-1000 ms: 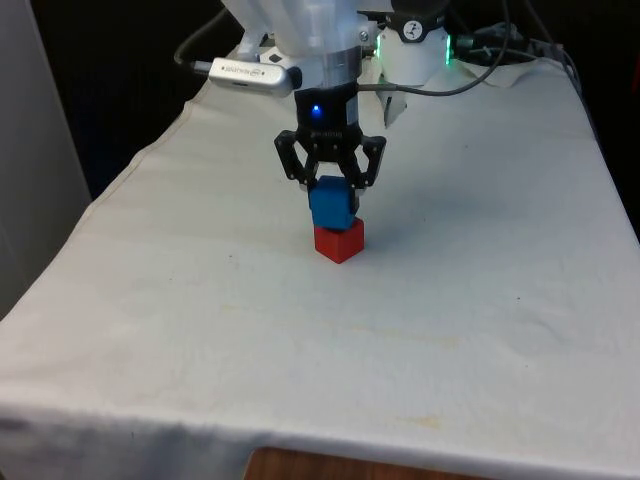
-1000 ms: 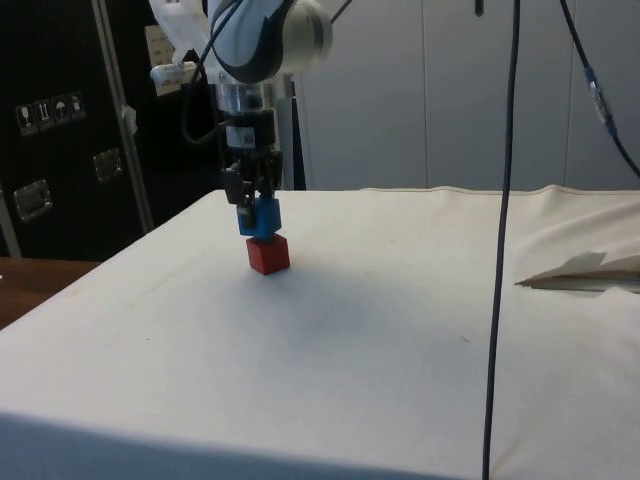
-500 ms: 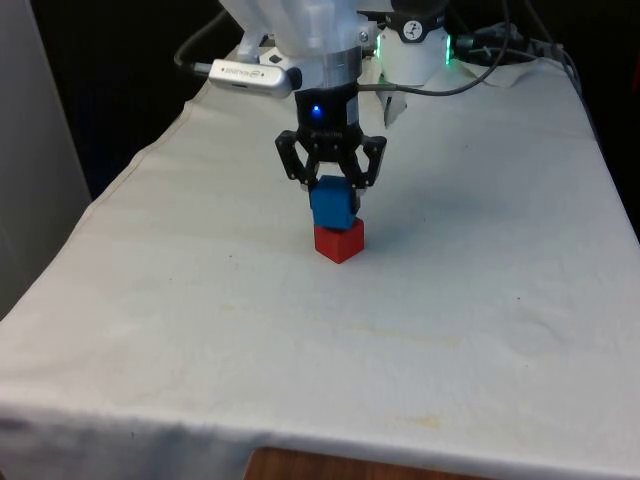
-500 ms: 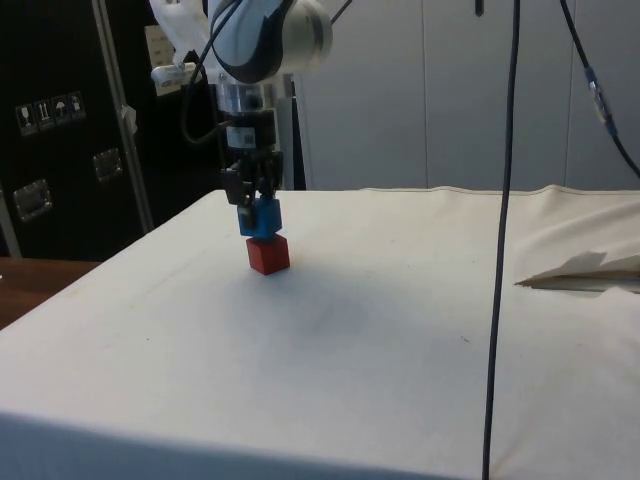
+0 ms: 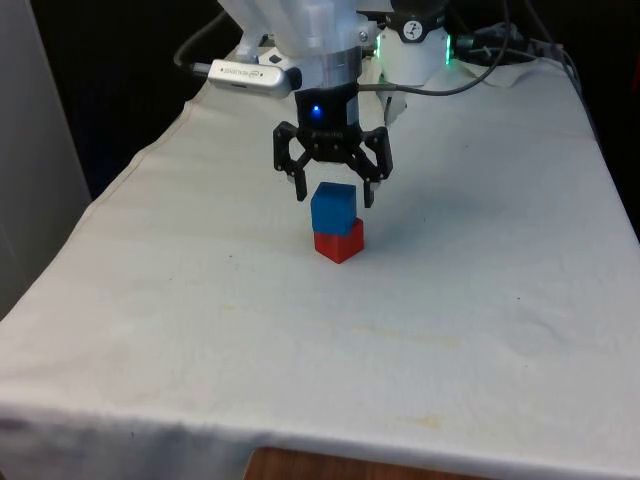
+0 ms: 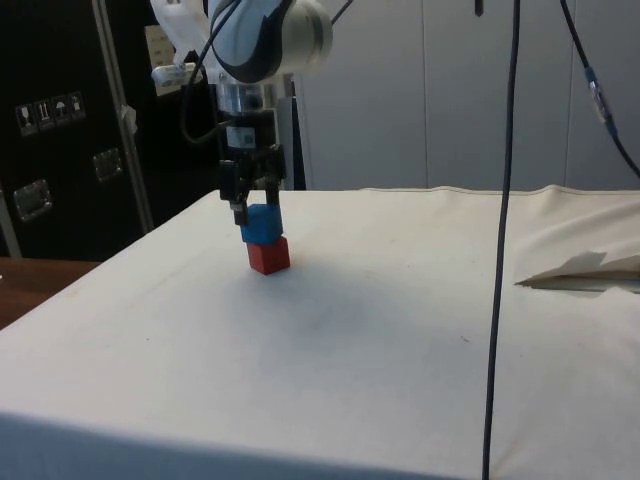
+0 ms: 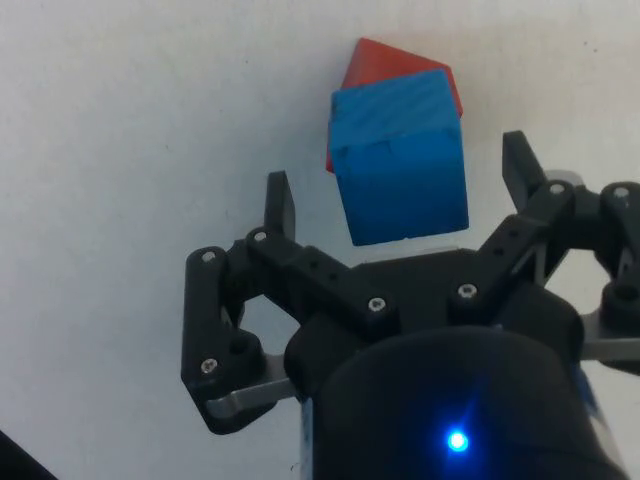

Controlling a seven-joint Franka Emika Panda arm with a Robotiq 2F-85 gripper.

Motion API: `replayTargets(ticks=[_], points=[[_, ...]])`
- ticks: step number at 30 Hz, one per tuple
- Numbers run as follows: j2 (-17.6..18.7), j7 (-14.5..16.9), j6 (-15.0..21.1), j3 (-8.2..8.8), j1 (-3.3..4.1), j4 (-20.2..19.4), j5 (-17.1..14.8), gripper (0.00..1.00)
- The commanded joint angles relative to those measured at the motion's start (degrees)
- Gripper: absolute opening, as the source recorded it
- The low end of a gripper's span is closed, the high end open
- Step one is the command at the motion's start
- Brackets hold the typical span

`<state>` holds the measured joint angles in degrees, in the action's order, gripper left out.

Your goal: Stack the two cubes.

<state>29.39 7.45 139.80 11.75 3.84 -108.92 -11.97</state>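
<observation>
Release step: small blue cube (image 5: pixel 333 208) resting on small red cube (image 5: pixel 340 241), mid-table on white cloth (image 5: pixel 450 300). Black two-finger gripper (image 5: pixel 333 193) spread wide, fingers clear of both faces. Next: straight vertical retreat, no sideways nudge; stack sits slightly skewed.

Tabletop (image 5: pixel 480 330): covered by white cloth, lightly creased. Dark cabinets (image 6: pixel 60 130): behind, with metal latches. Black cable (image 6: pixel 505 230): hanging down in the side view. Folded white fabric (image 6: pixel 585 272): lying on the cloth.
</observation>
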Motion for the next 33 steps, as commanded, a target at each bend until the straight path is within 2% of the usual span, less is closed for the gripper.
replayTargets(ticks=[1, 2, 3, 4, 12, 13, 15, 21, 23, 24, 31, 32, 33], points=[[-0.06, 0.52, -0.40, -0.40, -0.40, 0.06, -0.69, 1.00], [-0.06, 0.52, -0.40, -0.40, -0.40, 0.06, -0.69, 1.00], [0.00, 0.00, 0.00, 0.00, 0.00, 0.00, 0.00, 1.00], [-0.06, 0.52, -0.40, -0.40, -0.40, 0.06, -0.63, 1.00], [-0.29, -0.11, -1.55, 0.23, 0.00, 0.23, 0.23, 1.00], [-0.06, 0.00, -0.52, 0.11, 0.00, 0.11, 0.00, 1.00], [-0.63, -0.29, -2.41, 0.40, 0.11, 0.40, 0.46, 1.00], [-2.29, -0.46, -4.30, 0.80, 0.34, 0.52, 0.86, 1.00], [-2.18, 0.00, -4.13, 0.52, 0.06, 0.69, 0.34, 1.00], [-2.86, -0.57, -4.98, 0.86, 0.40, 0.57, 1.03, 1.00], [-4.93, -1.09, -7.73, 1.03, 0.52, 0.97, 2.01, 1.00], [-5.10, -1.15, -8.02, 1.03, 0.52, 0.97, 2.12, 1.00], [-5.04, -0.46, -7.39, 0.69, 0.17, 0.86, 1.38, 1.00]])
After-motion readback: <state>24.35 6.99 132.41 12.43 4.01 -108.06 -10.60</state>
